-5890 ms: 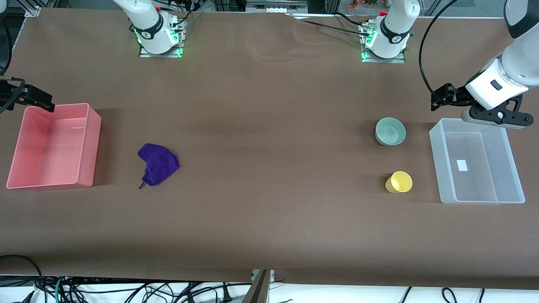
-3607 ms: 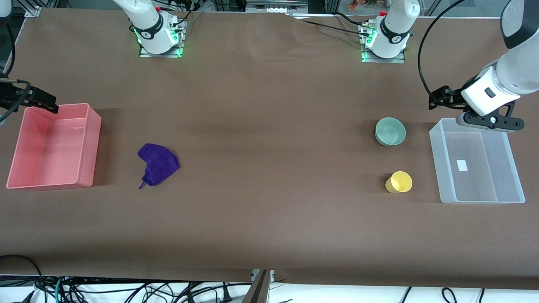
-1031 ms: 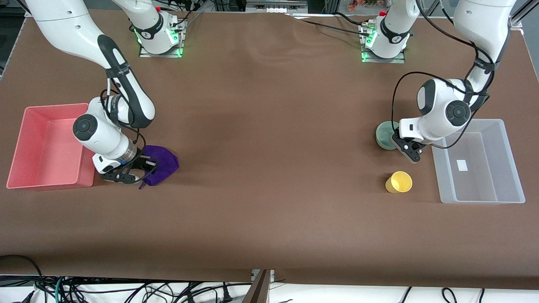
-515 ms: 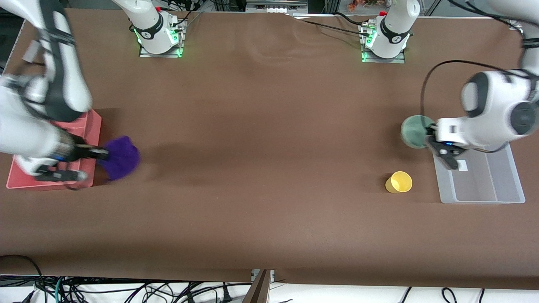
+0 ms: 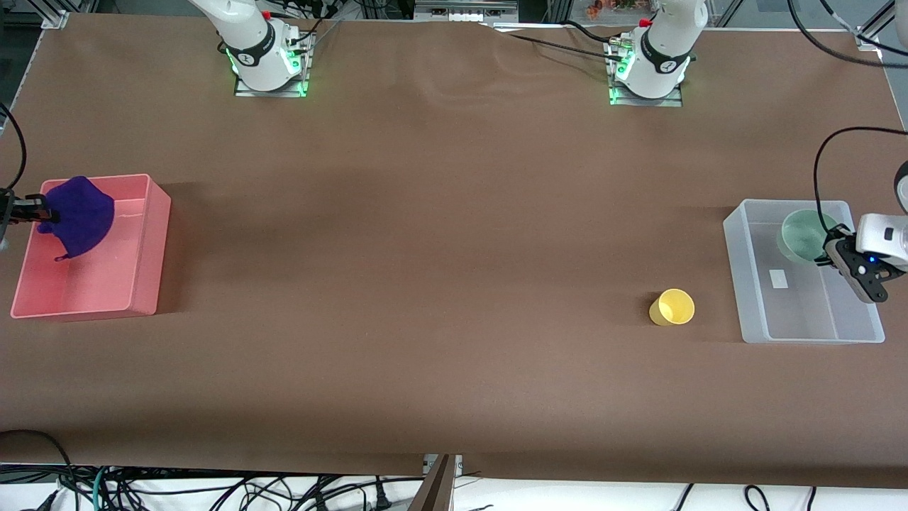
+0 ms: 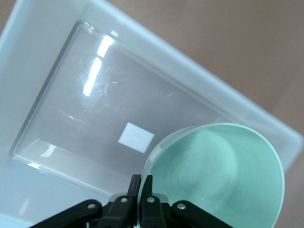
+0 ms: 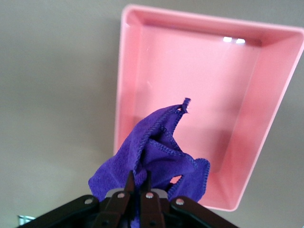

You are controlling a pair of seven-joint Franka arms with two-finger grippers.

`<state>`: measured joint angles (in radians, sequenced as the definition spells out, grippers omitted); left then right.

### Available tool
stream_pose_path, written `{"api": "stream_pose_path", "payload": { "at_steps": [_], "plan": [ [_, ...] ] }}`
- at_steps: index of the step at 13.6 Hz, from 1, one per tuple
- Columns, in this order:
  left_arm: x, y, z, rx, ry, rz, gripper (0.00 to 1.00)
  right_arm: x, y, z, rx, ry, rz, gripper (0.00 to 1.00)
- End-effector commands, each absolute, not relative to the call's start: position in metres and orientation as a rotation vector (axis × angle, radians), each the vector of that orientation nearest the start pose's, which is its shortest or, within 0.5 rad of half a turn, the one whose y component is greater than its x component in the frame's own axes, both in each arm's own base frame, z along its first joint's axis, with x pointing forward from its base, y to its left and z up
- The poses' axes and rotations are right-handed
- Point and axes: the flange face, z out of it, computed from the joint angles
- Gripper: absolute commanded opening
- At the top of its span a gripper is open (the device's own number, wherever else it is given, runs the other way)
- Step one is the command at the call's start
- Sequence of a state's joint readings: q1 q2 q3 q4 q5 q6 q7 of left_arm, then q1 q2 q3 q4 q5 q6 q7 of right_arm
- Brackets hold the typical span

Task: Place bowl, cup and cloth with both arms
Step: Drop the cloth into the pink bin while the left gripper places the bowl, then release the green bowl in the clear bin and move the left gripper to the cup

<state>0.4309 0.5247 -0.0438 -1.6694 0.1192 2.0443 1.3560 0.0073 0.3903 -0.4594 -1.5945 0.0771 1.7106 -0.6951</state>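
My left gripper (image 5: 828, 250) is shut on the rim of the pale mint-green bowl (image 5: 803, 236) and holds it in the air over the clear bin (image 5: 734, 245). In the left wrist view the bowl (image 6: 223, 180) hangs over the bin's floor (image 6: 95, 118), its rim pinched in the gripper (image 6: 142, 183). My right gripper (image 5: 39, 209) is shut on the purple cloth (image 5: 79, 215), which hangs over the pink bin (image 5: 135, 284). In the right wrist view the cloth (image 7: 156, 152) drapes from the gripper (image 7: 139, 183) above the pink bin (image 7: 199, 71). The yellow cup (image 5: 672, 307) stands on the table beside the clear bin.
The clear bin sits at the left arm's end of the table and has a white label (image 5: 779, 279) on its floor. The pink bin sits at the right arm's end. The brown table (image 5: 440, 248) lies between them.
My left gripper has carried the bowl from the table beside the clear bin to over that bin. My right gripper has carried the cloth from beside the pink bin to over it.
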Motion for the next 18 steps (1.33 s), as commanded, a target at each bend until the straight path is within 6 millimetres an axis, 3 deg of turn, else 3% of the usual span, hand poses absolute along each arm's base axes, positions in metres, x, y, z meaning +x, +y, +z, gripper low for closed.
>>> {"api": "stream_pose_path", "payload": {
  "at_steps": [1, 2, 3, 5, 6, 7, 8, 10, 12, 13, 15, 16, 18],
  "plan": [
    [0.618, 0.282, 0.237, -2.753, 1.571, 0.196, 0.00, 0.582, -0.261, 0.361, -3.034, -0.410, 0.374, 0.00],
    [0.620, 0.283, 0.221, -2.744, 1.570, 0.175, 0.00, 0.580, -0.262, 0.346, -3.034, -0.403, 0.382, 0.00],
    [0.622, 0.283, 0.214, -2.735, 1.564, 0.148, 0.12, 0.579, -0.264, 0.335, -3.041, -0.402, 0.383, 0.00],
    [0.626, 0.281, 0.217, -2.735, 1.562, 0.131, 1.00, 0.578, -0.265, 0.314, -3.050, -0.405, 0.395, 0.00],
    [0.628, 0.276, 0.231, -2.731, 1.566, 0.129, 1.00, 0.578, -0.265, 0.310, -3.047, -0.404, 0.406, 0.01],
    [0.629, 0.270, 0.249, -2.743, 1.562, 0.144, 1.00, 0.578, -0.265, 0.310, -3.048, -0.397, 0.407, 0.67],
    [0.630, 0.261, 0.269, -2.756, 1.561, 0.163, 1.00, 0.579, -0.264, 0.314, -3.044, -0.397, 0.402, 1.00],
    [0.633, 0.226, 0.314, -2.803, 1.511, 0.198, 1.00, 0.587, -0.259, 0.342, -3.031, -0.361, 0.277, 1.00],
    [0.639, 0.187, 0.337, -2.892, 1.367, 0.208, 1.00, 0.597, -0.246, 0.381, -3.030, -0.376, 0.205, 1.00],
    [0.645, 0.167, 0.342, -2.938, 1.263, 0.188, 0.99, 0.606, -0.228, 0.405, -3.031, -0.360, 0.195, 1.00],
    [0.669, 0.108, 0.357, -2.997, 1.062, 0.132, 0.97, 0.621, -0.172, 0.454, -3.065, -0.226, 0.218, 1.00],
    [0.679, 0.079, 0.351, -3.024, 0.983, 0.129, 0.95, 0.621, -0.139, 0.477, -3.099, -0.156, 0.232, 1.00],
    [0.692, 0.056, 0.325, -3.089, 0.815, 0.143, 0.84, 0.616, -0.067, 0.515, -3.146, -0.105, 0.226, 1.00]
  ]
}}
